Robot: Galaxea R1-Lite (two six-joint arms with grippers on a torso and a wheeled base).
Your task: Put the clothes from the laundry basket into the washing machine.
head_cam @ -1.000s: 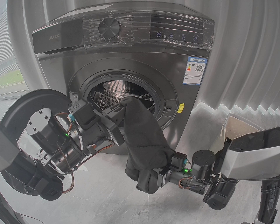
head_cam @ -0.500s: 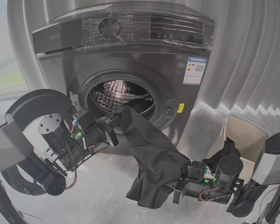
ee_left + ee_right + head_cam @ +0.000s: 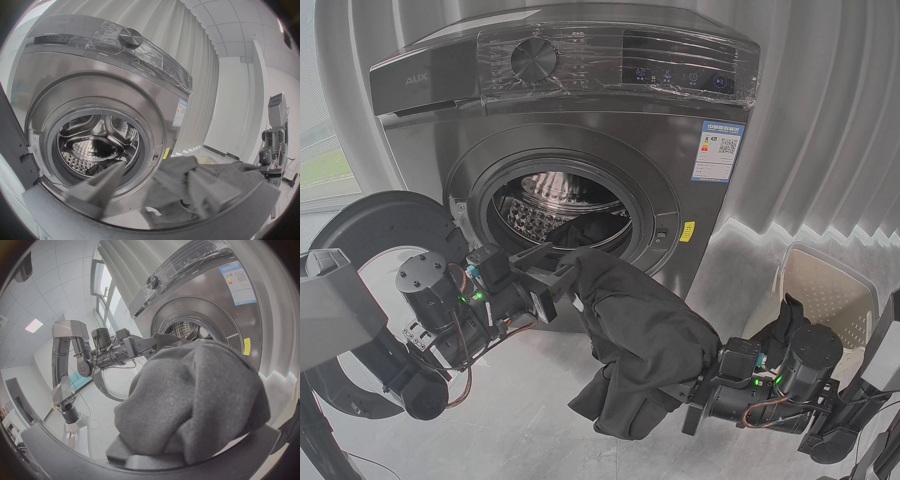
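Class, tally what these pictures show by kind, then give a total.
Washing machine: 1
Laundry basket: 1
Dark garments: 3 (draped garment, garment in drum, garment on basket rim)
Grippers: 2 (left gripper, right gripper)
Total: 7

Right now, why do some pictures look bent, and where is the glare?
Left and right wrist views: a wide lens bows the washing machine and the curtain inside a dark round border. Head view: straighter lines; the machine's plastic film glints, the drum mirrors light, and light glows along the curtain's foot.
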